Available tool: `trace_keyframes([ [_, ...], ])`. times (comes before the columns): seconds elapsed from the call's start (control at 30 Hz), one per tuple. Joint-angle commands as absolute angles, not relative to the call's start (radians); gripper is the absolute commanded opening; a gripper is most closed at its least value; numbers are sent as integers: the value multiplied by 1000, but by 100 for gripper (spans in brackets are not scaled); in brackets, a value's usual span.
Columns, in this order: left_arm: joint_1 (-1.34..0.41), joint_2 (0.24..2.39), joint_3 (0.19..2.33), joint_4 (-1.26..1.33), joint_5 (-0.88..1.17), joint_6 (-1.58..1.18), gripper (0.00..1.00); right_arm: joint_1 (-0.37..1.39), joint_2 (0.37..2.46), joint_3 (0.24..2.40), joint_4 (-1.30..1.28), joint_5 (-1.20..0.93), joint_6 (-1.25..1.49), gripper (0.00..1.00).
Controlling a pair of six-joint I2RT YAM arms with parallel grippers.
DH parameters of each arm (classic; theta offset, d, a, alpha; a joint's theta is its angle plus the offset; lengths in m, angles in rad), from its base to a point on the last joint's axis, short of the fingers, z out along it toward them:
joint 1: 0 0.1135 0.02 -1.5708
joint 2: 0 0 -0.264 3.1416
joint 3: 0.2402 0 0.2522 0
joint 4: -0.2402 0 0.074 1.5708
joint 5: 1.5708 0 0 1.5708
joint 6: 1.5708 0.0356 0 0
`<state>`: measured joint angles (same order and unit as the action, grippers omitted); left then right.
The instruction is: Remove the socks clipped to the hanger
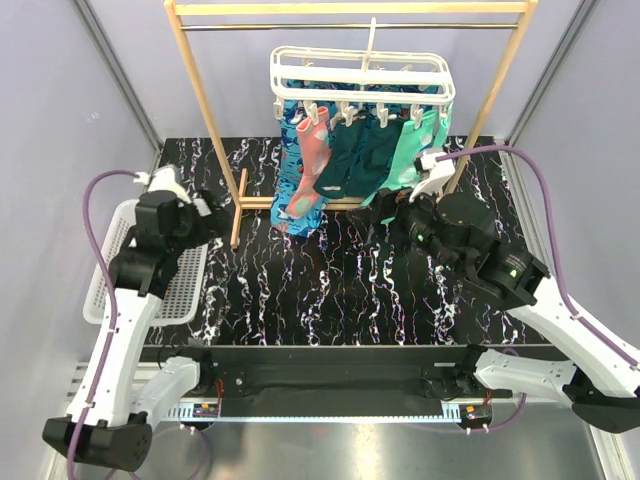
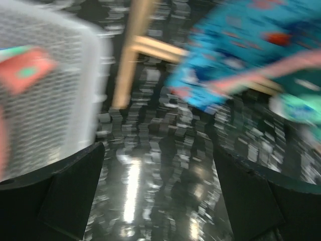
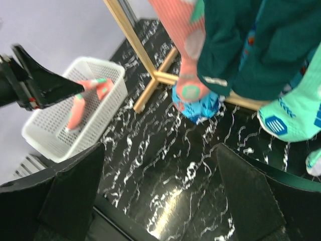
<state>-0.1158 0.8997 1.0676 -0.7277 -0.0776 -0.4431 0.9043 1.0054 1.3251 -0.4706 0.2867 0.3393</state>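
Socks hang in a row off the white hanger, which hooks onto the top rail of the wooden stand at the back of the black marbled table.

Starting far left, the white mesh basket sits at the table's edge, half hidden under the left arm in the top view. The right wrist view shows more: one coral basket sock lies inside it. The left wrist view catches the same basket, but badly blurred.

Just right of the basket, the left gripper moves well above the table with its fingers spread wide and nothing between them.

On the hanger I count, from the left:
- one blue patterned sock, its toe reaching the stand's foot bar
- one coral-pink sock in front of it
- two dark teal socks
- mint-green fabric at the right end, though I cannot tell whether that is one sock or two

Only the top view shows the pegs gripping the cuffs. The right wrist view shows just the toes.

At the far right, the right gripper sits below the teal and mint toes, spread wide and empty.
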Motion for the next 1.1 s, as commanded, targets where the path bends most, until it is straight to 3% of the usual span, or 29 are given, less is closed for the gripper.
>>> trace_keyframes([
  [0.0,-234,934,1062,-577,130,-437,92,910,979,1296,-488,298,377,100],
  [0.23,-331,992,974,-343,236,-410,85,911,953,1239,-511,319,405,100],
  [0.47,-353,1112,937,-73,121,-403,87,910,927,1241,-561,337,405,100],
  [0.7,-399,1275,939,259,221,-285,86,911,910,1285,-614,342,403,100],
  [0.87,-416,1408,995,339,252,-273,81,910,891,1316,-669,353,394,100],
  [1.07,-462,1526,1014,385,219,-279,66,910,854,1321,-673,370,397,100],
])
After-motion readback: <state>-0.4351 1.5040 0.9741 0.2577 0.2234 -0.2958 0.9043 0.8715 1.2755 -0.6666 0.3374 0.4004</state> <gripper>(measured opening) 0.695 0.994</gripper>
